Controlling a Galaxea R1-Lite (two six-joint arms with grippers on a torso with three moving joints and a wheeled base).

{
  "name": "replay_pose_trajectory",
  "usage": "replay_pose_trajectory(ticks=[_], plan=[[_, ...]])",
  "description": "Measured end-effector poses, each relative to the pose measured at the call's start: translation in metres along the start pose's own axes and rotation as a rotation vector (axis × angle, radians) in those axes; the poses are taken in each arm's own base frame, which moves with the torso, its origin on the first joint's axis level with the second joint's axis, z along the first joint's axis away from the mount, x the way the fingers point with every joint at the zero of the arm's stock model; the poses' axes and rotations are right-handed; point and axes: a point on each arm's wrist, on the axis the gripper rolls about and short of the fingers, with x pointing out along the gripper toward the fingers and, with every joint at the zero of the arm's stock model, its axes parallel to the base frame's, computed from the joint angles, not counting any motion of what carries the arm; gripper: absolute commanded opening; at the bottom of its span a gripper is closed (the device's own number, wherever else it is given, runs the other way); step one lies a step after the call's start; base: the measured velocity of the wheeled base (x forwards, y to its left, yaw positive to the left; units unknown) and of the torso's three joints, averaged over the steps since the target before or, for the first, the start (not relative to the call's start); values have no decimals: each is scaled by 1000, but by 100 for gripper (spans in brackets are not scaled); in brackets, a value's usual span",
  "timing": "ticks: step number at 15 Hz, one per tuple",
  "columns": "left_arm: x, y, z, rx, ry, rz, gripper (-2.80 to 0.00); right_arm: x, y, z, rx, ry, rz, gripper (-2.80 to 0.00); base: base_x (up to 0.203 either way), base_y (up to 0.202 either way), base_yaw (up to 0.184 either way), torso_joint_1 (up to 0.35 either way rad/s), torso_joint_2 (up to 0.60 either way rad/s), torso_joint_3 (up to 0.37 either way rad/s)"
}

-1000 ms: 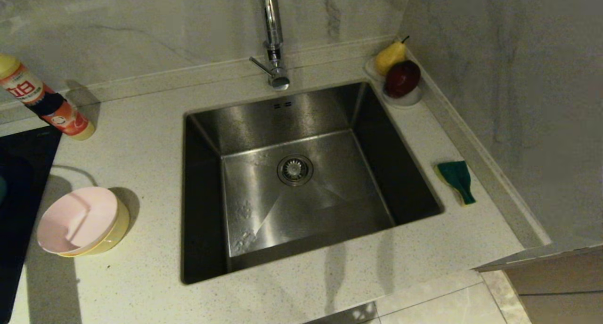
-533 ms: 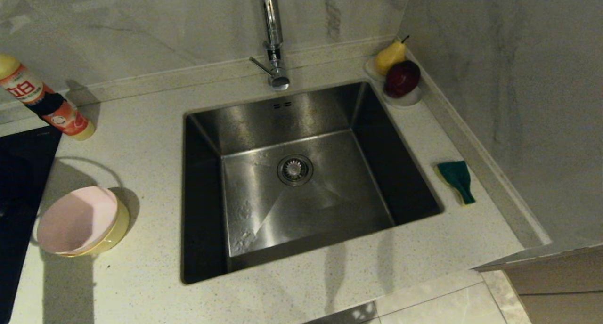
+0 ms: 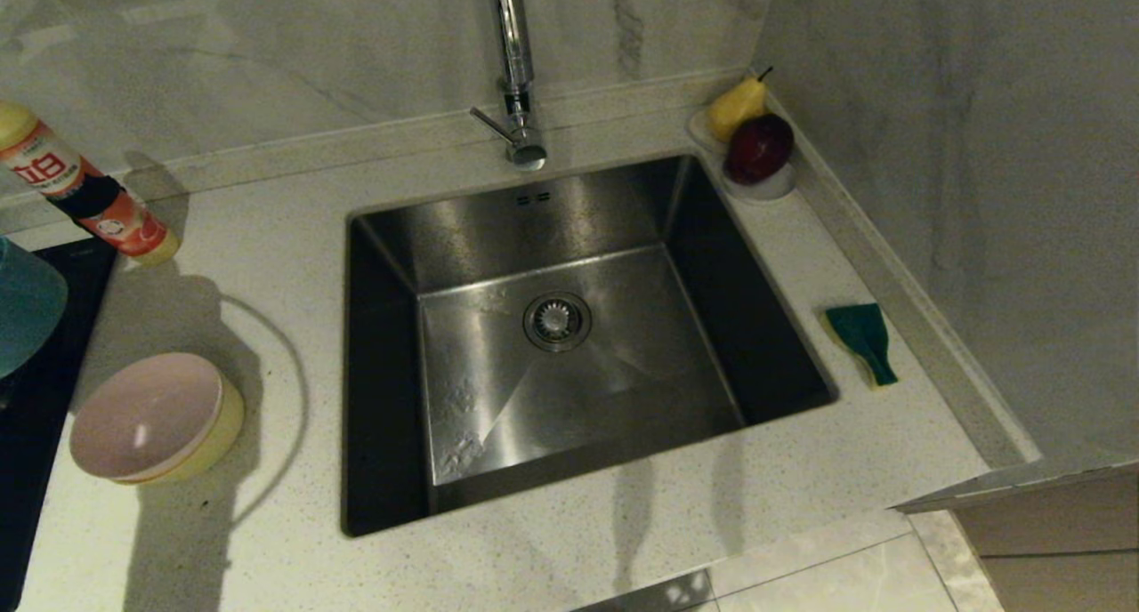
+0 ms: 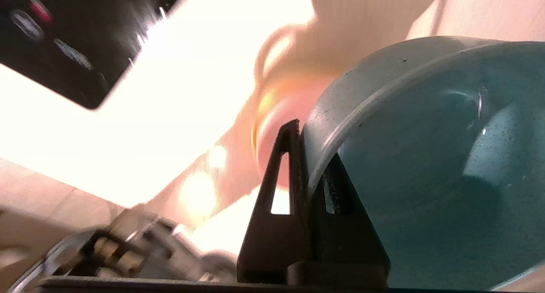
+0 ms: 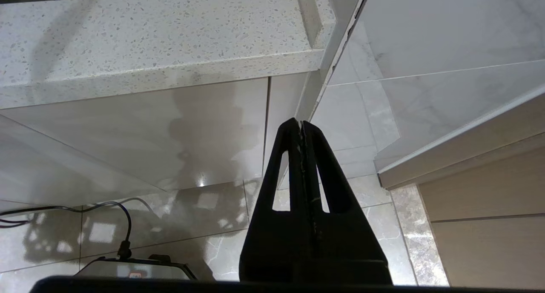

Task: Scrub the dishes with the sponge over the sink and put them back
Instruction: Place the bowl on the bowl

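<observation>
My left gripper (image 4: 313, 146) is shut on the rim of the light blue bowl (image 4: 425, 165), one finger inside and one outside. In the head view only that bowl (image 3: 27, 305) shows, held in the air at the far left edge. The pink bowl (image 3: 142, 414) sits nested in the yellow bowl (image 3: 221, 425) on the counter left of the sink (image 3: 623, 212). The sponge (image 3: 861, 341) lies green face up on the counter right of the sink. My right gripper (image 5: 301, 122) hangs parked below the counter edge, shut and empty.
A chrome tap (image 3: 516, 69) stands behind the basin, and the drain strainer (image 3: 557, 320) is at its centre. A detergent bottle (image 3: 84, 198) leans at the back left by a black hob (image 3: 27, 434). A white dish (image 3: 774, 188) with fruit sits in the back right corner.
The blue bowl has come into the head view at the left edge, and its round shadow has spread across the counter past the pink bowl. The right arm has kept still.
</observation>
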Motion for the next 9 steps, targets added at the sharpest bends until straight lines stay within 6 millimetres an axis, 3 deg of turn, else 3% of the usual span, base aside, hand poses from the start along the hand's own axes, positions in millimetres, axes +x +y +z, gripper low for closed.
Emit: replay_pose_trajectory(ticks=[4, 9], plan=[[16, -11, -36, 116, 103, 33, -280, 0, 0, 0, 0, 0, 0, -280, 0, 0, 0, 0, 0, 0], [41, -7, -58, 202, 81, 97, -280, 0, 0, 0, 0, 0, 0, -280, 0, 0, 0, 0, 0, 0]])
